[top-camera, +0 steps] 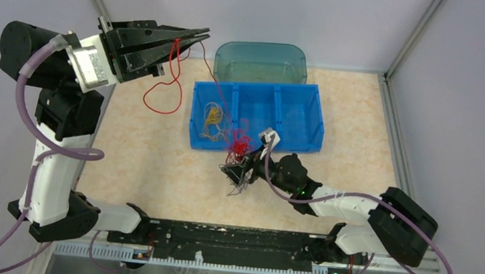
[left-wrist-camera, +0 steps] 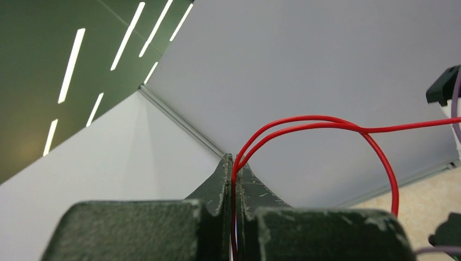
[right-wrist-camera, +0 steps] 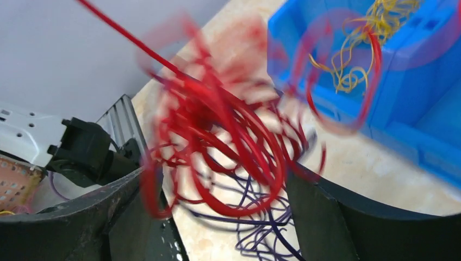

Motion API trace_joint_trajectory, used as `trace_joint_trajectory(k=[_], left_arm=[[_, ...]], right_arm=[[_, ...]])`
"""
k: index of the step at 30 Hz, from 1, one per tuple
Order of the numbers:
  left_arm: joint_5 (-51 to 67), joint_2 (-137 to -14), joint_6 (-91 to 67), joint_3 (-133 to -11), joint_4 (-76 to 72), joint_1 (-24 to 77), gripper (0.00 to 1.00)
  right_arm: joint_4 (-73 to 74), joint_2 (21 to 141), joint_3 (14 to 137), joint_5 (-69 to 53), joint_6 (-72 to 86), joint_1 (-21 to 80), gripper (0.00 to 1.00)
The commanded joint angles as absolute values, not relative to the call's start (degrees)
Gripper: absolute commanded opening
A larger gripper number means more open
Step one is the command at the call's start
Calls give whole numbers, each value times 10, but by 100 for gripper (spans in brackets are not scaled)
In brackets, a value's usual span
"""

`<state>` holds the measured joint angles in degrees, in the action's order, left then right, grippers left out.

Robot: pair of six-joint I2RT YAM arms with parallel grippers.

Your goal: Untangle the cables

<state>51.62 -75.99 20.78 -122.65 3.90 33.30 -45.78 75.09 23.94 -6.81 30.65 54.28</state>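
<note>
My left pincer [top-camera: 199, 37] is raised high at the far left of the beige speckled tabletop [top-camera: 150, 162], and its two dark fingers are pressed together on a thin red wire [top-camera: 163, 96]. In my left wrist view the pincer [left-wrist-camera: 235, 163] has the red wire [left-wrist-camera: 326, 122] pinched in the seam between the fingers, from which it arches out in a doubled loop. From above, one part of that wire hangs below the fingers as a loose loop. Another part runs down and to the right, across the left end of the blue plastic bin [top-camera: 258, 83] with three compartments, to a curly red clump [top-camera: 239, 143] at the bin's near wall. My right pincer [top-camera: 239, 174] sits low just in front of that wall, its jaws spread wide. In my right wrist view the pincer [right-wrist-camera: 217, 179] has the red clump [right-wrist-camera: 217, 125] between its two fingers, blurred, so I cannot tell whether either finger touches it. Dark purple strands [right-wrist-camera: 255, 228] hang tangled with the red ones, and show from above as a small dark tuft [top-camera: 238, 185] by my right fingers. Yellow-orange strands [top-camera: 213, 117] lie curled in the bin's left compartment. A teal see-through tub [top-camera: 260, 61] stands just behind the bin.
</note>
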Motion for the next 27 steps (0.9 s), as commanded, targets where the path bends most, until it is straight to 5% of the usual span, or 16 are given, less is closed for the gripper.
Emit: trace_joint_trajectory(k=[1, 5, 8, 13, 22, 27], left_arm=[[526, -741, 237, -1175, 66, 336, 0], [521, -731, 269, -1158, 100, 336, 0], [519, -725, 298, -1154, 116, 336, 0], [513, -728, 351, -1179, 158, 336, 0], [449, -692, 472, -1183, 252, 336, 0], [448, -683, 486, -1177, 265, 336, 0]], right_arm=[[-410, 684, 243, -66, 254, 548, 82], [-360, 654, 226, -51, 249, 548, 84], [-294, 643, 230, -34, 241, 548, 99], [-223, 628, 236, -9, 240, 548, 98], [-201, 647, 230, -14, 299, 548, 67], [-164, 733, 288, -26, 294, 552, 60]])
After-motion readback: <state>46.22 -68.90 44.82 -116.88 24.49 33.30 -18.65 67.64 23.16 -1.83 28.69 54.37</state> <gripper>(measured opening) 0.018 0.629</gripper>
